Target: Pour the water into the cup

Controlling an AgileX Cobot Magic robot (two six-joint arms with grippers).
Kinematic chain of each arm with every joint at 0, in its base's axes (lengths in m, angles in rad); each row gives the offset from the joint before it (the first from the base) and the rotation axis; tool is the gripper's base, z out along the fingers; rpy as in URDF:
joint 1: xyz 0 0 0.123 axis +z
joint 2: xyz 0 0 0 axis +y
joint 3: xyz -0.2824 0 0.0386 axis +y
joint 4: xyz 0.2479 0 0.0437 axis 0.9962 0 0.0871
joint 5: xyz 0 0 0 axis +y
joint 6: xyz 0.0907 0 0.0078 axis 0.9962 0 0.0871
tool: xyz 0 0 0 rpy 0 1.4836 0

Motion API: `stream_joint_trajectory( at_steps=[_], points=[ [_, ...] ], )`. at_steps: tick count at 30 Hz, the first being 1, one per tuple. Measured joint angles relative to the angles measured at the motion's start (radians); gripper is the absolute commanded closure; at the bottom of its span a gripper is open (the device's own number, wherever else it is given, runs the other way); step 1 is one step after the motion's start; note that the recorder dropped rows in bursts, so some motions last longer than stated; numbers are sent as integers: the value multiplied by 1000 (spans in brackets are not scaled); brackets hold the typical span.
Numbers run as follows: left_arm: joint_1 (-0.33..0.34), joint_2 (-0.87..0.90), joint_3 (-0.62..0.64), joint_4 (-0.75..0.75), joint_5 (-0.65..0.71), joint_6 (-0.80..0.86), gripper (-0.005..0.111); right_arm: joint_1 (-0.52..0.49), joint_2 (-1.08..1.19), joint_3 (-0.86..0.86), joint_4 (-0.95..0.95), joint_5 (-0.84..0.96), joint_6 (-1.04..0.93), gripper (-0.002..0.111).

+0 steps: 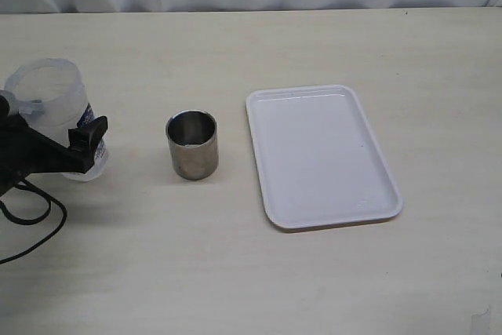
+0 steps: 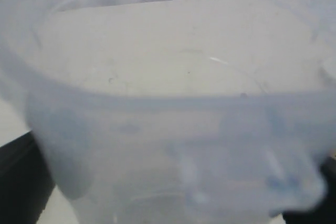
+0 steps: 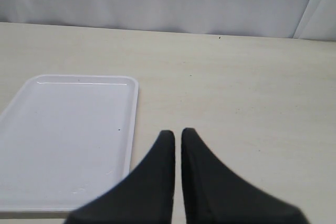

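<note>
**A:** Where is the cup?

**B:** The cup [image 1: 191, 145] stands upright on the table [image 1: 235, 272]. In the exterior view it is to the left of the tray [image 1: 321, 154], near it but not touching. Its mouth points up and the inside looks dark and shiny. I cannot tell if something is in it.

**A:** And your left side?

**B:** My left gripper [image 1: 56, 137] is well left of the tray, with the cup between. Its fingers [image 1: 88, 140] stand wide around the container [image 1: 55, 92]. One black finger lies across the front of the wall, and the other is hidden behind it. I cannot tell if they press the wall or only stand beside it. The container is upright and its bottom seems to rest on the table. A black cable [image 1: 31, 217] hangs below my arm.

**A:** Do you see the water?

**B:** Only a little. In my left wrist view the container fills almost everything, pale and blurred. The water [image 2: 218, 60] shows as one thin glint inside it.

**A:** And the right side?

**B:** My right gripper [image 3: 177, 131] is closed. Its two black fingers almost meet, with only a thin slit, and nothing is between them. It is above bare table, well away from the tray and off its rim.
</note>
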State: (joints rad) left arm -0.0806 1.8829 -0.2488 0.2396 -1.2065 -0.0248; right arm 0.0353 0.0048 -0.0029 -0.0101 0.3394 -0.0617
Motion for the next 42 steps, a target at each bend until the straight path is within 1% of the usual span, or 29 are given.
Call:
stream_joint_trajectory(
  at_steps=[9, 11, 13, 16, 22, 25, 26, 27, 30, 34, 36, 39, 42],
  points=[
    [0, 0, -6, 15, 0, 0, 13, 0, 0, 0, 0, 0, 0, 104],
    [0, 0, -6, 15, 0, 0, 14, 0, 0, 0, 0, 0, 0, 104],
    [0, 0, -6, 15, 0, 0, 23, 0, 0, 0, 0, 0, 0, 104],
    [0, 0, -6, 15, 0, 0, 39, 0, 0, 0, 0, 0, 0, 104],
    [0, 0, -6, 15, 0, 0, 68, 0, 0, 0, 0, 0, 0, 104],
    [2, 0, -6, 27, 0, -2, 88, 0, 0, 0, 0, 0, 0, 104],
    [2, 0, -6, 33, 0, -4, 103, 0, 0, 0, 0, 0, 0, 104],
    [4, 0, -6, 48, 0, -17, 107, 0, 0, 0, 0, 0, 0, 104],
    [5, 0, -6, 54, -2, -26, 107, 0, 0, 0, 0, -35, 0, 104],
    [7, 0, -10, 60, -1, -28, 107, 0, 0, 0, 0, -162, 0, 104],
    [7, 4, -33, 65, 16, -33, 107, 0, 0, 0, 0, -223, 0, 104],
    [7, 8, -81, 69, 27, -33, 107, 0, 0, 0, 20, -417, 22, 104],
    [7, 8, -123, 69, 27, -33, 107, 0, 0, 0, 104, -554, 96, 104]
  ],
)
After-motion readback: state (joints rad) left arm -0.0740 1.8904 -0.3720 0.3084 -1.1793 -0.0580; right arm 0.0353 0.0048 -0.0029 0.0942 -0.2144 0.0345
